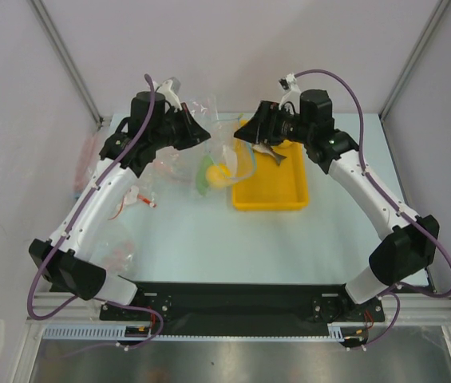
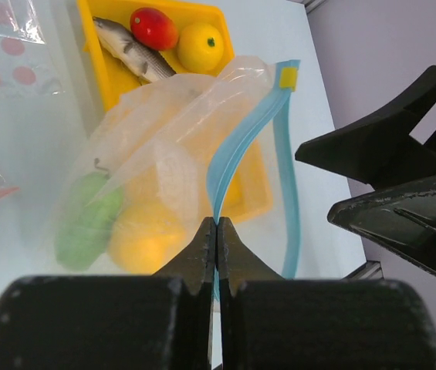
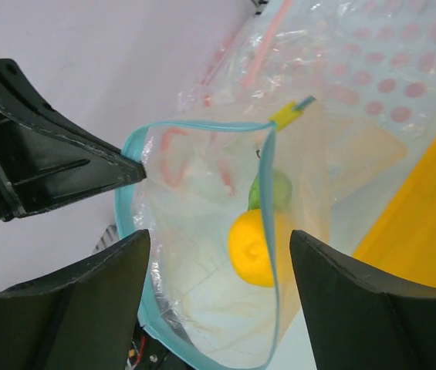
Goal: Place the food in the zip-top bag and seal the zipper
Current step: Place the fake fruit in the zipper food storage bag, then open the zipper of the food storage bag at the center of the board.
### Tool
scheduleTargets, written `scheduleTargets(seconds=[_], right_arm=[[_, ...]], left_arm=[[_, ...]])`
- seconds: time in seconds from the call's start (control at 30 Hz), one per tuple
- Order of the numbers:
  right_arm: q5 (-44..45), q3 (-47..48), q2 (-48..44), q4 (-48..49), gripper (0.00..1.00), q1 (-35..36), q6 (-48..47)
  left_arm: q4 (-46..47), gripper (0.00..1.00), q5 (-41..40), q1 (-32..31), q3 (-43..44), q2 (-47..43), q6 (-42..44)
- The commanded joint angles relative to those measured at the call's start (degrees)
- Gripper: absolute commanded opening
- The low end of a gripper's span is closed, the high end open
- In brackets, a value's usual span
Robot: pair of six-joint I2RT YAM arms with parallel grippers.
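The clear zip-top bag hangs open between my two grippers. My left gripper is shut on its light-blue zipper strip. A yellow fruit and the green vegetable lie inside the bag. My right gripper is open and empty at the bag's mouth, with the far strip between its fingers. The grey fish, the red fruit and a second yellow fruit lie in the yellow tray. In the top view the bag sits left of the tray.
Other clear bags with pink strips and dots lie at the left and behind the held bag. A yellow slider tab sits at the zipper's end. Frame posts and walls stand behind the table.
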Motion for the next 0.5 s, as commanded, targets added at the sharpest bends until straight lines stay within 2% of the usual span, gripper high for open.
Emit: scheduleTargets(seconds=[0.0, 0.17, 0.33, 0.37, 0.43, 0.47], right_arm=[[3.4, 2.8, -1.2, -8.6, 0.79, 0.0, -5.3], [5.0, 1.7, 0.2, -11.4, 0.82, 2.1, -6.9], [10.9, 9.6, 7.2, -19.0, 0.81, 4.0, -9.5], [11.8, 11.6, 8.6, -22.2, 0.77, 4.5, -10.1], [17.2, 17.9, 12.3, -27.8, 0.46, 5.4, -12.3], [19.4, 19.8, 13.1, -29.4, 0.35, 6.5, -13.4]], left_arm=[[1.9, 0.00, -1.5, 0.3, -0.1, -3.0, -0.3], [2.1, 0.00, -1.9, 0.3, 0.8, -2.5, 0.3], [2.4, 0.00, -2.3, 0.3, 0.7, -3.2, 0.1], [2.4, 0.01, -2.3, 0.3, 0.5, -3.2, 0.0], [2.2, 0.00, -2.8, 0.3, -0.6, -3.5, 0.1], [1.5, 0.00, -4.0, 0.3, -0.9, -3.6, 0.5]])
